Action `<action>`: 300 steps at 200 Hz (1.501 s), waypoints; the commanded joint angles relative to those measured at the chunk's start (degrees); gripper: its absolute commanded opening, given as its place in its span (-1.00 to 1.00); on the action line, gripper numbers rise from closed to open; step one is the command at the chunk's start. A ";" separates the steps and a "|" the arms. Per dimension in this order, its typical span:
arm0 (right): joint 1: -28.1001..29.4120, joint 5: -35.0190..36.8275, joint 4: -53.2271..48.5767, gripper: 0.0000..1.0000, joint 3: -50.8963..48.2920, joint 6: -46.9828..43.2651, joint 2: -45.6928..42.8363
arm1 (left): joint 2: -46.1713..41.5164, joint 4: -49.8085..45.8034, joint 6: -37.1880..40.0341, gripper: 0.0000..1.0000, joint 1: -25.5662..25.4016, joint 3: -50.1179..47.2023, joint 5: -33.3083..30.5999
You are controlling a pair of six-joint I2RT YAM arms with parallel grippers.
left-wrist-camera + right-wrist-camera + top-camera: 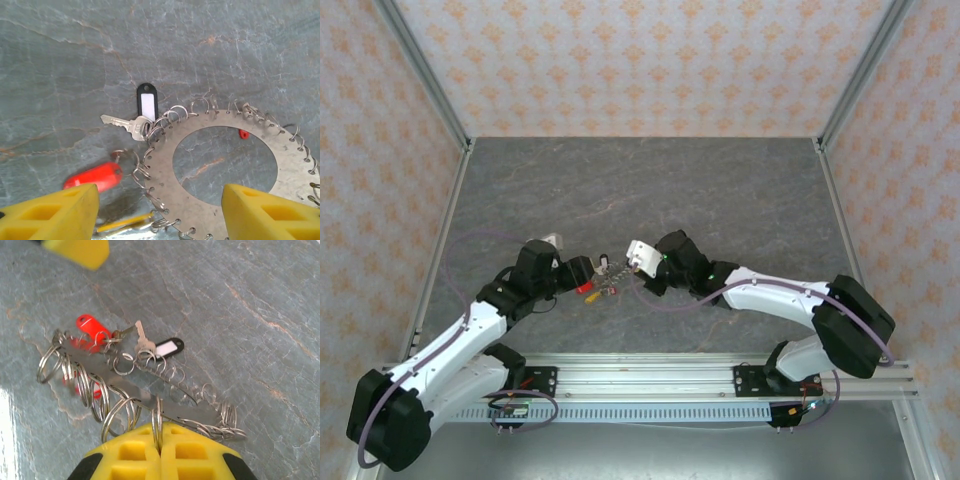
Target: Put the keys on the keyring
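Note:
The keyring (pixel 165 172) is a flat grey metal hoop with many small wire loops along its rim. My right gripper (pixel 160 442) is shut on one of those loops at the keyring's near edge (pixel 150 402). A silver key (pixel 122 122) with a black tag (pixel 145 102) hangs from a loop at the rim. A red-tagged key (pixel 95 176) and a pale yellow tag (pixel 125 222) lie beside the rim. My left gripper (pixel 160 215) is open above the keyring, one yellow finger on each side, holding nothing. In the top view both grippers meet at the keyring (pixel 612 278).
The grey stone-patterned table (pixel 650 190) stretches away behind the arms, fenced by patterned walls on three sides. A metal rail (pixel 650 375) runs along the near edge. A yellow finger (pixel 80 250) of the left gripper shows in the right wrist view.

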 commanded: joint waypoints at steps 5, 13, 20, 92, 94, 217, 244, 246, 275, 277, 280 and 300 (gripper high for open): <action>-0.27 -4.05 -0.76 -1.00 1.58 -5.63 -0.18 | -2.89 2.25 6.49 0.31 -0.36 0.63 -0.85; -0.51 -4.90 0.55 -1.00 1.32 -5.85 -0.37 | -3.61 4.18 8.56 0.30 -0.40 1.04 -0.14; -1.06 -6.18 1.84 -1.00 1.05 -5.67 -0.68 | -4.15 5.58 10.35 0.30 -0.39 1.38 0.34; 7.42 24.28 12.24 -1.00 -1.85 -23.88 4.34 | -4.54 6.65 29.26 0.31 -0.35 6.86 0.64; 7.49 24.39 12.44 -1.00 -1.92 -23.95 4.24 | -4.57 6.65 29.62 0.31 -0.32 6.94 0.71; -11.00 -29.22 19.03 -1.00 -5.88 -1.26 -3.93 | -1.24 12.68 45.19 -0.05 -0.37 8.49 20.20; -13.28 -34.39 16.77 -1.00 -4.31 -1.06 -3.51 | 1.72 12.11 48.59 -0.03 -0.33 9.46 25.59; -13.38 -34.57 16.76 -1.00 -4.28 -1.04 -3.50 | 1.90 12.12 48.94 -0.03 -0.38 9.57 26.08; -14.70 -38.76 15.69 -1.00 -3.53 -0.35 -2.89 | 5.48 12.00 52.56 -0.09 -0.40 11.20 31.70; -14.79 -39.12 15.59 -1.00 -3.45 -0.29 -2.84 | 5.78 11.94 52.83 -0.09 -0.40 11.32 31.96; -14.85 -39.62 15.47 -1.00 -3.24 -0.17 -2.74 | 6.13 12.00 53.16 -0.09 -0.42 11.50 32.33; -14.97 -41.18 16.22 -1.00 -3.21 0.48 -1.99 | 8.82 13.69 54.27 -0.07 -0.70 12.15 35.07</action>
